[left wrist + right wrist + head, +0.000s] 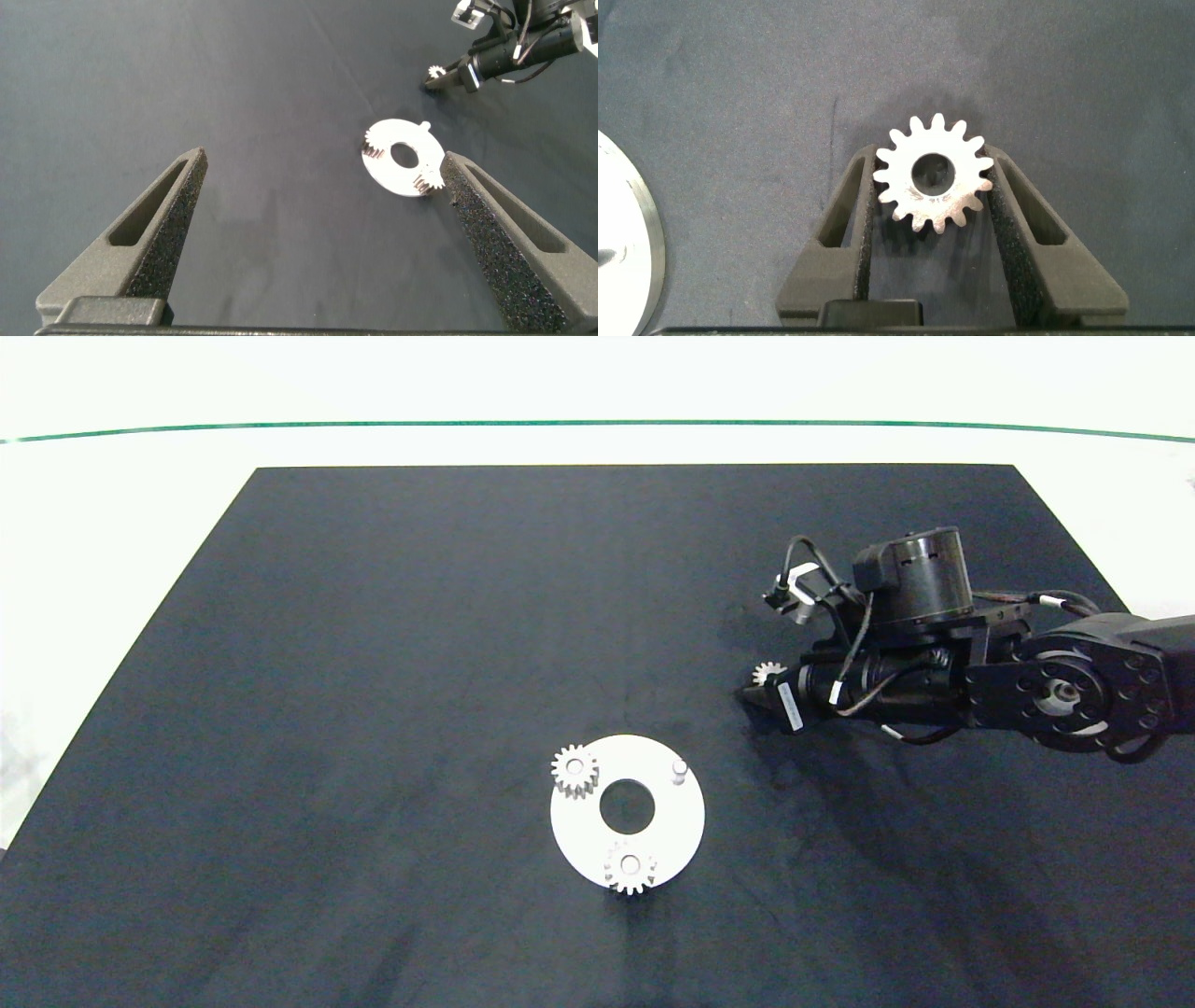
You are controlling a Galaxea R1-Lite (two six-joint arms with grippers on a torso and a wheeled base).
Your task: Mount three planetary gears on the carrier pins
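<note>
Head view: the right pincer (758, 689) sits right of centre, low over the dark counter (373, 663), clamped on one planetary gear (769, 673). Lower centre lies the white disc (667, 821) with two gears seated (574, 771) (629, 868) and one bare carrier pin (679, 769). Left wrist view: the left pincer (322, 201) hangs wide apart, the disc (397, 173) beyond it. Right wrist view: both pads (999, 201) squeeze the gear (934, 175).

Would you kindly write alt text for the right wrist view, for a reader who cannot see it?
The right gripper's two grey fingers clamp a small silvery metal spur gear with pointed teeth and a round centre hole, above a dark mat. The rim of a flat white disc shows at one edge.
</note>
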